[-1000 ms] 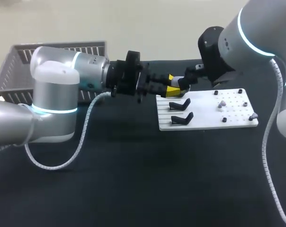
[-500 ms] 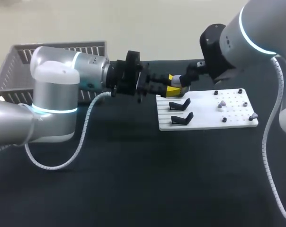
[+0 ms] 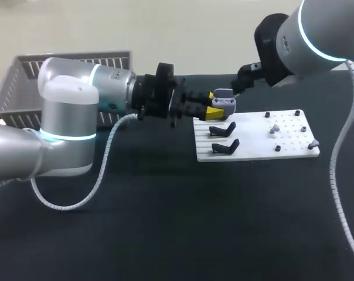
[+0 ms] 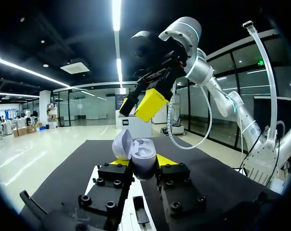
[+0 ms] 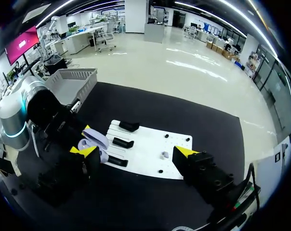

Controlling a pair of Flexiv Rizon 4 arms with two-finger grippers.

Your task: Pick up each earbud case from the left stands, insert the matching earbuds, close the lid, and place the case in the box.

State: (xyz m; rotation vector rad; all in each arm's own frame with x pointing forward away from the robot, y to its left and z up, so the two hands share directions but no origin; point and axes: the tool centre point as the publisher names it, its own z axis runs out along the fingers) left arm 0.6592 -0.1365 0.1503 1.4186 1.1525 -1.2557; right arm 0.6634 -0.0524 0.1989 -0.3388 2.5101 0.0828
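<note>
Noted left claw (image 3: 214, 104) pinching the earbud case (image 3: 224, 100) from two sides. Confirmed in the left wrist view: both yellow-tipped fingers (image 4: 165, 160) pressed against the case body (image 4: 144, 163), one on each flank.

Found the lid (image 4: 121, 144) swung open and tilted up to one side of the claw. Pale lavender-grey shell, lighter inside. Could not tell whether anything sits in the cavity.

Logged the case held clear of the desk (image 3: 165, 234), out ahead of the left claw, above the end of the white board (image 3: 294, 140) that carries the black stands (image 3: 223, 129). Stands below and slightly ahead of the left claw, not touching it.

Saw right claw (image 5: 135, 153) spread wide, nothing between its fingers. Placed it above and beyond the left claw, apart from the case; from the left wrist view, one large yellow tip (image 4: 152, 103) hanging over the open lid.

From the right wrist view, placed the white board (image 5: 150, 144) under the right claw and the case (image 5: 95, 142) just beside one of its fingers.

Spotted a small pale earbud (image 5: 165, 155) lying on the board beneath the right claw, well apart from the case.

Recorded the grey slatted box (image 3: 24, 82) behind the left arm, well apart from both claws.
</note>
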